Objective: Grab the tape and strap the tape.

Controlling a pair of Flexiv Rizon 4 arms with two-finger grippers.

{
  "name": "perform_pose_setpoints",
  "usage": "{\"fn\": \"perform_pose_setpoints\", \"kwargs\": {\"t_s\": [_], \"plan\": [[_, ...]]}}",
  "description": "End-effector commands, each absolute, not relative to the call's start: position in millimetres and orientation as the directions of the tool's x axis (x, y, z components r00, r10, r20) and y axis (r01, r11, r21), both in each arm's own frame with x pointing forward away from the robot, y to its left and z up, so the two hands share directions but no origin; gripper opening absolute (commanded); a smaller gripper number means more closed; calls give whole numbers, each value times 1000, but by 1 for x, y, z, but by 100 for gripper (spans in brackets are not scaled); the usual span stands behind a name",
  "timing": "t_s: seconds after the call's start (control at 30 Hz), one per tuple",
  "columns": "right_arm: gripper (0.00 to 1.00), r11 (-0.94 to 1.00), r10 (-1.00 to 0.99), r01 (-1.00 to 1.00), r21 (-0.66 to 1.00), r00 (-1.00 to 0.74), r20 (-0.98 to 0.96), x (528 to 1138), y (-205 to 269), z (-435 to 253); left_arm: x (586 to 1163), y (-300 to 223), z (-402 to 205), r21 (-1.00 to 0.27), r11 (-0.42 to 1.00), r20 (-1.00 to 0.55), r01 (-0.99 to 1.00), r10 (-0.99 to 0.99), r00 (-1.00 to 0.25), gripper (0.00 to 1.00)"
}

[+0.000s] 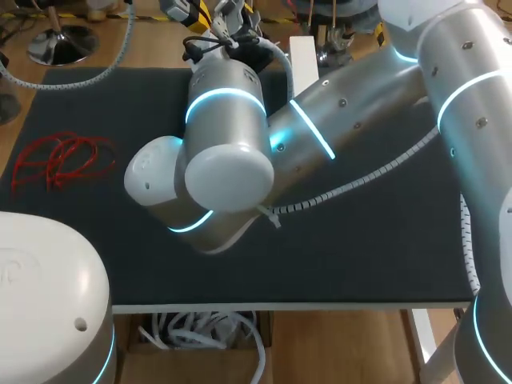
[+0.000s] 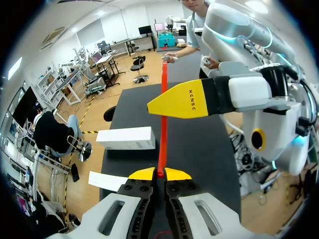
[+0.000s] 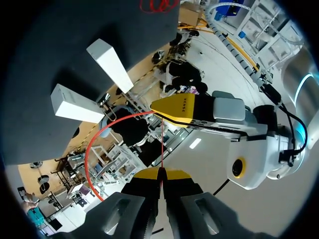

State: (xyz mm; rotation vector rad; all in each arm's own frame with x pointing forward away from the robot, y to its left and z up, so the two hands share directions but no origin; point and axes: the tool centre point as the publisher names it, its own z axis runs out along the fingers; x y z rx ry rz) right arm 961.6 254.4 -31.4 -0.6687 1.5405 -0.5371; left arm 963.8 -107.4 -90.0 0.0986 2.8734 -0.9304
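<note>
Above the dark mat (image 2: 199, 144) | left hand (image 2: 159, 174) pinching red tape (image 2: 163, 129), long axis straight ahead | right hand (image 3: 160, 173) pinching it too

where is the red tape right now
Left wrist view: the red tape is clamped in the left gripper and runs straight ahead over the dark mat, behind the right gripper's yellow finger.
</note>
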Motion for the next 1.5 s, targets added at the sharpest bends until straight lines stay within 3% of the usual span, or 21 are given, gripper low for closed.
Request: {"fn": "perform_pose_setpoints", "kwargs": {"t_s": [0.03, 1.5], "plan": [[0, 713, -699, -95, -694, -22, -715, 963, 254, -30, 965, -108, -90, -577, 811, -131, 98, 26, -991, 0], [0, 701, -711, -105, -705, -39, -702, 967, 265, -44, 965, -108, -90, -577, 811, -131, 98, 26, -991, 0]]}}
